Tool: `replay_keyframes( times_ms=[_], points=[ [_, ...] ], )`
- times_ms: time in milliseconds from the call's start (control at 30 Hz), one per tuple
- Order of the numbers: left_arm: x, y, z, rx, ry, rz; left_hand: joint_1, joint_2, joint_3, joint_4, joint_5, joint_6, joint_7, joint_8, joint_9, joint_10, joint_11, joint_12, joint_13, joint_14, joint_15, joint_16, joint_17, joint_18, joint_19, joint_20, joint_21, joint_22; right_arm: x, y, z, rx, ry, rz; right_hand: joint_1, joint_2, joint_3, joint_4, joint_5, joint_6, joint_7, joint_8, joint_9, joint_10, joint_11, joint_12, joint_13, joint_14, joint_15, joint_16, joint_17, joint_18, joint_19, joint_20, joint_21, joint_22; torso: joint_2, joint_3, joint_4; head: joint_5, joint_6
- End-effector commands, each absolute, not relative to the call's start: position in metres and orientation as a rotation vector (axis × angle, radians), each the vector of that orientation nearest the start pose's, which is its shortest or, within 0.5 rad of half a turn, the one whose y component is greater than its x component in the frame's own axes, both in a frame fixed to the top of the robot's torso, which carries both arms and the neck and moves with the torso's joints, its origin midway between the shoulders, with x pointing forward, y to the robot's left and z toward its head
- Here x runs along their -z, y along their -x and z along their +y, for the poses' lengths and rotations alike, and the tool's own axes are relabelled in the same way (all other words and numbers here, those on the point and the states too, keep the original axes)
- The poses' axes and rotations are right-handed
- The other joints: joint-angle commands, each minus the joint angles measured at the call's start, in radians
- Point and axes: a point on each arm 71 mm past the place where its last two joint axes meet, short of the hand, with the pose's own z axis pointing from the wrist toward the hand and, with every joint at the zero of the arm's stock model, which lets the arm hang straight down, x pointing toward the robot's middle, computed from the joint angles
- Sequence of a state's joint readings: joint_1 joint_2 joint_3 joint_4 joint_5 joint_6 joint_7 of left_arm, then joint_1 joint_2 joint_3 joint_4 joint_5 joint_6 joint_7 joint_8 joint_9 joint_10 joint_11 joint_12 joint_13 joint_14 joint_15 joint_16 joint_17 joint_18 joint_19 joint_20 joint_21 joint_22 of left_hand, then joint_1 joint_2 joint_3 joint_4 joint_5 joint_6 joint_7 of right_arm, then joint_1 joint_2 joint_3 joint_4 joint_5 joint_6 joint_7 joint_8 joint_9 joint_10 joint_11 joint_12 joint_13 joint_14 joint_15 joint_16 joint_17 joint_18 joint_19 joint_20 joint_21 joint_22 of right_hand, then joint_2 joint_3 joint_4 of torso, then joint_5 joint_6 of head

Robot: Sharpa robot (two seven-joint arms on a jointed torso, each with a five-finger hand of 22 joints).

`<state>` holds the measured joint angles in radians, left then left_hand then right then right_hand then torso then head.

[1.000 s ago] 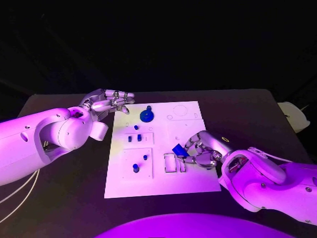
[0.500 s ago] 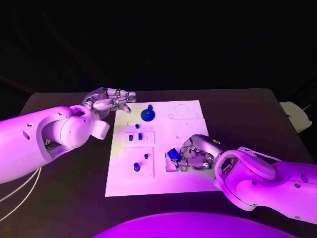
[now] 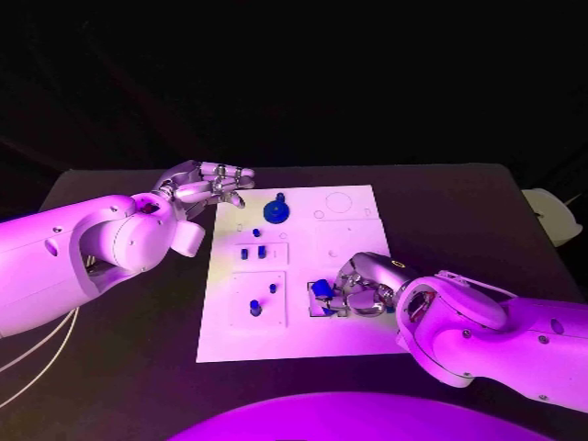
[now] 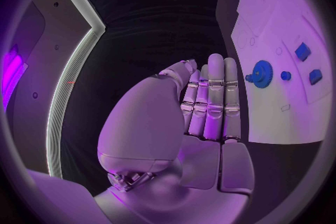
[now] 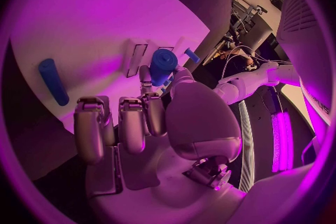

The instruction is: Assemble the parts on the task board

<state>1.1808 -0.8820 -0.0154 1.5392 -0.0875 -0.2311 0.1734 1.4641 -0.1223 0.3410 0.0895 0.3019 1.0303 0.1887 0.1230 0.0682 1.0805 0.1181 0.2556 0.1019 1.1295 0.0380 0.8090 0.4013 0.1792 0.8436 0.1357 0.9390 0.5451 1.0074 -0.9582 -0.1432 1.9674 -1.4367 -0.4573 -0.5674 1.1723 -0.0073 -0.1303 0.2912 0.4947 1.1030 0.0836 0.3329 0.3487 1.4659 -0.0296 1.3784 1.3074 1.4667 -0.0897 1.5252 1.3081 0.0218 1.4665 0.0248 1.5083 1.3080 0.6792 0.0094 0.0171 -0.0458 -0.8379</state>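
The white task board [image 3: 299,326] lies mid-table. My right hand [image 3: 360,291] hovers low over its near right part and pinches a blue part [image 3: 322,288] between thumb and a finger, right above the rectangular slots [image 3: 317,305]. The right wrist view shows that blue part [image 5: 163,64] at the fingertips [image 5: 145,75] by the slots [image 5: 136,56], with a blue cylinder [image 5: 53,81] lying on the board [image 5: 91,17]. My left hand [image 3: 209,186] stays at the board's far left corner, holding nothing, fingers side by side [image 4: 210,102]. A blue gear [image 3: 277,212] [image 4: 262,74] stands at the far end.
Small blue pieces stand in the board's left panels, two [image 3: 251,253] in the upper one and two [image 3: 255,308] in the lower. A pale object [image 3: 546,214] sits at the table's right edge. Dark tabletop surrounds the board.
My right hand has carried the blue part slightly left, and it is just over the rectangular slots. The left hand has stayed where it was.
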Motion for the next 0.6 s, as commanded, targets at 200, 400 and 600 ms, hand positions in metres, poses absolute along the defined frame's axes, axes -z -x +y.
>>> replay_keyframes(
  times_ms=[200,400,600],
  points=[
    [0.1894,-0.4819,0.2161,1.475,1.13,1.662,-0.007,0.003,0.0,0.003,-0.002,-0.004,0.0,0.005,-0.001,-0.009,0.001,0.004,0.002,0.003,0.005,-0.003,-0.001,0.004,0.004,0.005,-0.004,-0.001,0.2579,-0.3422,-0.1561,-0.608,-0.138,1.998,-0.075,0.01,-0.052,0.0,-0.137,0.054,-0.052,0.003,0.014,0.024,-0.008,0.001,0.114,0.085,-0.005,0.001,0.168,-0.007,0.077,-0.006,-0.005,0.243,0.001,-0.0004,0.0002,0.001,-0.002],
    [0.1895,-0.4817,0.2164,1.475,1.13,1.664,-0.007,0.003,0.0,0.002,-0.002,-0.005,0.0,0.005,-0.001,-0.009,0.001,0.004,0.002,0.003,0.005,-0.003,-0.001,0.004,0.004,0.005,-0.004,-0.001,0.2577,-0.344,-0.1573,-0.602,-0.145,1.98,-0.128,0.002,-0.092,0.001,-0.287,0.046,-0.049,0.004,0.027,0.018,-0.005,-0.014,0.107,0.083,-0.003,-0.003,0.16,-0.005,0.072,-0.004,-0.016,0.24,0.0,-0.0004,0.0003,0.003,-0.003],
    [0.1895,-0.4814,0.2167,1.476,1.13,1.668,-0.004,0.005,0.002,0.001,0.0,-0.006,0.0,0.005,-0.001,-0.012,0.001,0.005,0.002,0.003,0.005,-0.003,-0.002,0.005,0.005,0.005,-0.005,-0.002,0.2558,-0.3445,-0.158,-0.603,-0.148,1.953,-0.151,-0.023,-0.091,0.004,-0.334,0.039,-0.047,0.004,0.033,0.014,-0.003,-0.025,0.102,0.082,-0.001,-0.006,0.155,-0.003,0.069,-0.002,-0.023,0.238,0.0,0.0001,0.0,0.002,-0.003]
  ],
)
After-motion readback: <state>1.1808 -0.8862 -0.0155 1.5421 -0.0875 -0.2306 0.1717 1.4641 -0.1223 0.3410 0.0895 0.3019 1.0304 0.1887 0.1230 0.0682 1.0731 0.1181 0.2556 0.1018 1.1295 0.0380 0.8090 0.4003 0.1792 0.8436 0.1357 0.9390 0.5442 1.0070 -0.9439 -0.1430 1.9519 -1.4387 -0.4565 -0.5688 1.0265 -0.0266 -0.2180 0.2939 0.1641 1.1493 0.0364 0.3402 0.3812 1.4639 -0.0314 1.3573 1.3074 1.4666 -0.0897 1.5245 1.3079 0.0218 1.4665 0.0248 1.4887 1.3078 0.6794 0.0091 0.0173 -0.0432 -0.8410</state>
